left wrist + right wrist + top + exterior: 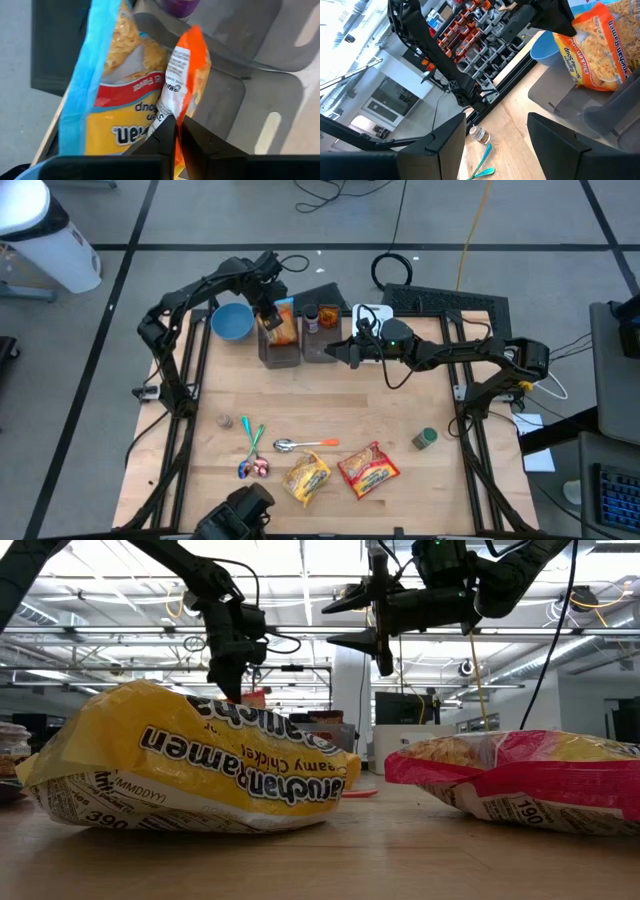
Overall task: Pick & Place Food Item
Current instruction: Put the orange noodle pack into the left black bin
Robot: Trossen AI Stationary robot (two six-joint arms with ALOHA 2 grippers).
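My L arm reaches to upper centre-left of the high view; L gripper (270,315) points down, fingers (165,137) pinched together. My R arm extends leftward to upper centre; R gripper (342,352) fingers spread apart.

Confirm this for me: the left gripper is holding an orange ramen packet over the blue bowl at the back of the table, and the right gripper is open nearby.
Not quite. The left gripper holds the orange ramen packet over the grey bin, not the blue bowl, which sits beside it; the high view shows this. The right gripper is indeed open nearby.
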